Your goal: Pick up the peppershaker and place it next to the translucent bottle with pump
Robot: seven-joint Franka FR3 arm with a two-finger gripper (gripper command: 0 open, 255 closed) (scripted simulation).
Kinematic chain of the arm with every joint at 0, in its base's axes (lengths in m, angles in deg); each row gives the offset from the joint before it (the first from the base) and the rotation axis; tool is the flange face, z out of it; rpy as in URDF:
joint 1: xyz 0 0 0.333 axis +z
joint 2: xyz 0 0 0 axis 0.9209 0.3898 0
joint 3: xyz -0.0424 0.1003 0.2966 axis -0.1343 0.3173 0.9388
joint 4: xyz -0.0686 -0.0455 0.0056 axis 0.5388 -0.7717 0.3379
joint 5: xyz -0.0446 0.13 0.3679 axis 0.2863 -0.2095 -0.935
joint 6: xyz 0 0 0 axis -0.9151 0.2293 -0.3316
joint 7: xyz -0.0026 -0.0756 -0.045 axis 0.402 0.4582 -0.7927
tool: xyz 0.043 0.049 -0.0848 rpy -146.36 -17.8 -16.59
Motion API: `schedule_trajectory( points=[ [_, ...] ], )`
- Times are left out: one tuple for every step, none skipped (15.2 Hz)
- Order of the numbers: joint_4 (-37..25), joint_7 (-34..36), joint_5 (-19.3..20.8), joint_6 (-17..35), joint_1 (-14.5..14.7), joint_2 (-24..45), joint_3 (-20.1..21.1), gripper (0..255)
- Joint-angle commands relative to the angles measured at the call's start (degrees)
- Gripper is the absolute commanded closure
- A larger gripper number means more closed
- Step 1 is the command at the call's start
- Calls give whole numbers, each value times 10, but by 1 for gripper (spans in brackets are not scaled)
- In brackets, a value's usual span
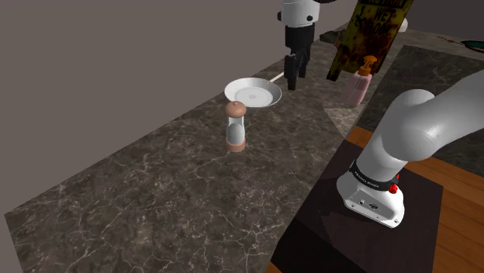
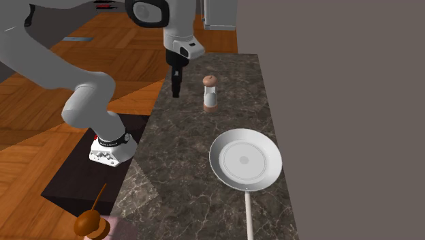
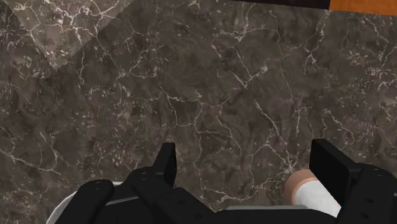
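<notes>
Peppershaker [image 1: 236, 126] upright on the dark marbled surface [image 1: 155, 194], your end effector [image 1: 293, 74] hanging empty above it.

Your end effector's fingers are spread wide with nothing between them; in the wrist view the shaker's brown base and pale body show just beside one finger. The shaker stands near the white pan [image 1: 253, 94], well apart from the pinkish pump bottle [image 1: 360, 81] toward the shoulder view's upper right.
</notes>
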Motion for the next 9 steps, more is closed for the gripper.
schedule_trajectory(
  points=[
    [-12,14,-10,25,10,25,18,0],
    [-17,22,-14,37,14,38,27,0],
    [-24,29,-18,49,19,51,36,0],
    [-31,37,-21,61,23,65,45,0],
    [-38,44,-23,72,27,79,54,0],
    [-47,52,-25,84,30,93,63,0],
    [-55,60,-26,95,34,108,72,0],
    [-65,68,-27,105,37,122,80,0],
    [-75,76,-26,116,40,138,89,0]
  ],
)
